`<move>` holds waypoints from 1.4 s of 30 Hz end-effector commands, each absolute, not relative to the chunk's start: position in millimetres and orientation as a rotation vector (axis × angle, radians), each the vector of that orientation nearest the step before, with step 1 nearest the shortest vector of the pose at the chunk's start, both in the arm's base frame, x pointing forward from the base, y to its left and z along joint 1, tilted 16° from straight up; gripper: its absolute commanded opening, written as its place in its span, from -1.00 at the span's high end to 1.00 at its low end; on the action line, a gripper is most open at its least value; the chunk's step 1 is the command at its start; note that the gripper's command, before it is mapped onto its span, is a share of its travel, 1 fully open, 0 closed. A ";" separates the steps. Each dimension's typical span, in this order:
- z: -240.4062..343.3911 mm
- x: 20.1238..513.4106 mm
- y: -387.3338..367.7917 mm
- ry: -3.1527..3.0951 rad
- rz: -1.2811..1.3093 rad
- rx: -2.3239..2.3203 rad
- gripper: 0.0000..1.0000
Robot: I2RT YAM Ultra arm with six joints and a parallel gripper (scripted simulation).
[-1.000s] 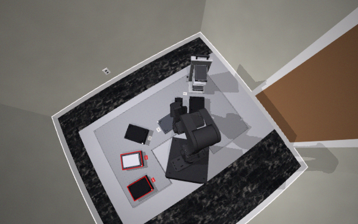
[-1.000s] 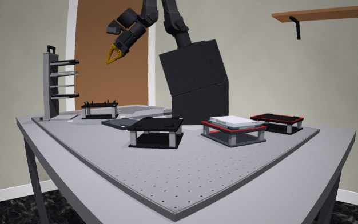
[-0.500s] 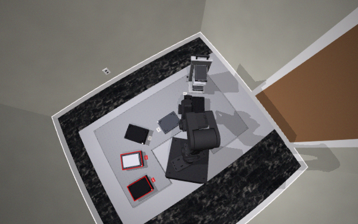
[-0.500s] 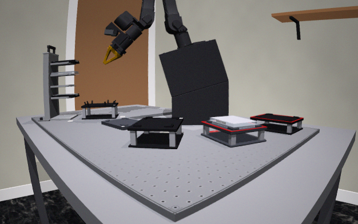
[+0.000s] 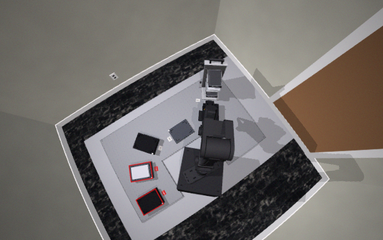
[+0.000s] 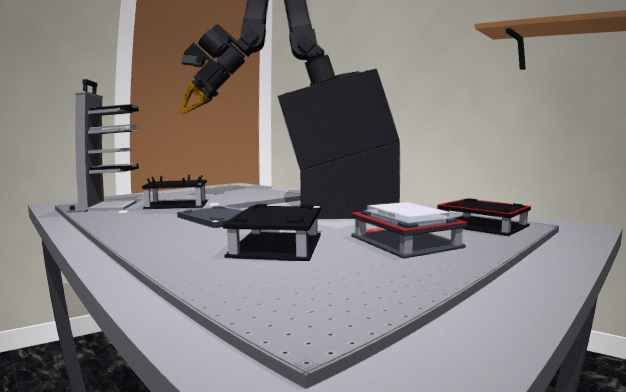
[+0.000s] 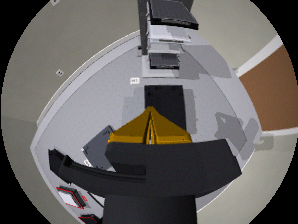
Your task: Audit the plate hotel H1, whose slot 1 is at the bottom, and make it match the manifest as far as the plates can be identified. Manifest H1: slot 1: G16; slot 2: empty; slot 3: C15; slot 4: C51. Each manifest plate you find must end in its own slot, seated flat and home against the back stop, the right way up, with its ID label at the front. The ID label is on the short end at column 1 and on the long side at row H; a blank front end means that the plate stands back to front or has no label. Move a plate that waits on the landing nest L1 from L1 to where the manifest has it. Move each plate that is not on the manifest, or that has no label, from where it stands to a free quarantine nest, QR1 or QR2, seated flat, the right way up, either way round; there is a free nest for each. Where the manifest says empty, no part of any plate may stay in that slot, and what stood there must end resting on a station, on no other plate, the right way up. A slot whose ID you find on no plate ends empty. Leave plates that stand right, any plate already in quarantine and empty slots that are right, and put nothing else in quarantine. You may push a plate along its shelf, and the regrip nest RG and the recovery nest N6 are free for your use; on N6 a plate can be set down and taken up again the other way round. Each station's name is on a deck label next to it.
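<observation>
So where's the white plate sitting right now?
In the exterior view, the white plate lies flat on a red-edged nest right of centre, between the black nest and another red-edged nest.

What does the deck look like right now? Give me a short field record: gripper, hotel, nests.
gripper: yellow fingers shut, holding nothing, in the air in front of the plate hotel
hotel: four shelves; dark plates show on top and bottom ones, labels unreadable
red nest nearer hotel: holds a white plate
other red nest: no plate
black raised nest: no plate
nest before hotel: no plate visible
</observation>
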State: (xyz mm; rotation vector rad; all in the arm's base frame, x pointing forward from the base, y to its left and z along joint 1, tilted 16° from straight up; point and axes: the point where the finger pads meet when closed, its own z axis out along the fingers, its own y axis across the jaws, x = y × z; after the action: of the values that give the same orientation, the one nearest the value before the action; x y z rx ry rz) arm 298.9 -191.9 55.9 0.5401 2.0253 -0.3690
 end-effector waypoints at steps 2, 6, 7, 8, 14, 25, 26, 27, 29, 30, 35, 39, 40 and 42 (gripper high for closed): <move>61.1 303.1 -193.1 2.020 -0.346 0.493 1.00; 62.4 299.0 -205.9 2.021 -0.347 0.493 1.00; 62.7 298.0 -209.1 2.021 -0.347 0.493 1.00; 63.0 296.9 -212.3 2.021 -0.347 0.493 1.00; 64.9 290.8 -231.4 2.021 -0.348 0.492 1.00; 88.1 283.1 -235.0 2.021 -0.349 0.492 -1.00; 91.4 282.3 -234.6 2.021 -0.349 0.492 -1.00; 94.6 281.4 -234.2 2.021 -0.349 0.492 -1.00; 101.1 279.8 -233.4 2.021 -0.349 0.492 -1.00; 104.3 279.0 -233.0 2.021 -0.349 0.492 -1.00; 117.3 275.7 -231.4 2.020 -0.349 0.491 -1.00; 127.0 273.2 -230.2 2.020 -0.349 0.491 -1.00; 130.2 272.4 -229.8 2.020 -0.349 0.491 -1.00; 133.3 271.6 -229.4 2.020 -0.349 0.491 -1.00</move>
State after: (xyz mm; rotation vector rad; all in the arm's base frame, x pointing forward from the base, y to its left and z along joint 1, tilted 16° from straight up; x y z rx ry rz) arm 272.5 -231.7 127.5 0.4930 2.0120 -0.3615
